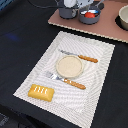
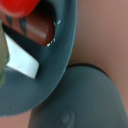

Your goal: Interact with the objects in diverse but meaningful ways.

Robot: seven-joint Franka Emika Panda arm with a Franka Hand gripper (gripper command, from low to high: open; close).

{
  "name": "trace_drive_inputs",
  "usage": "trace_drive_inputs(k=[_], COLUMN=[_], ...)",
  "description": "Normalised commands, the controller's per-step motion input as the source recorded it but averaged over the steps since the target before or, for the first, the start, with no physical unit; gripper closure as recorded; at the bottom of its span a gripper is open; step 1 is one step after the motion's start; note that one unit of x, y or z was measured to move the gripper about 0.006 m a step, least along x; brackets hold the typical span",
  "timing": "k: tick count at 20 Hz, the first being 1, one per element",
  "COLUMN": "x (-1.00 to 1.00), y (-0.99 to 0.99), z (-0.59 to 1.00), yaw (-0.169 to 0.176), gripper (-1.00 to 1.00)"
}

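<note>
Sausage (image 2: 37, 27), tomato (image 2: 17, 6) and white piece (image 2: 21, 61) fill the pot (image 2: 60, 65) under me; jaws' state unseen.

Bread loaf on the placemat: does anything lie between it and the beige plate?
Yes. In the exterior view the fork lies on the placemat between the bread loaf and the plate, close along the plate's edge. Sliding the loaf straight over would likely hit it; lifting should clear it.
</note>
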Motion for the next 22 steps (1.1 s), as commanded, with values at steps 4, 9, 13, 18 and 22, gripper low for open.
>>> trace_drive_inputs(k=[4,9,13,18,22], x=[-0.56,-0.54,-0.48,-0.43,-0.26], y=[0.03,0.07,0.02,0.0,-0.04], z=[-0.12,-0.08,-0.19,-0.24,-0.24], yaw=[-0.012,-0.002,0.0,0.0,0.0], gripper=[-1.0,-1.0,-1.0,-1.0,-1.0])
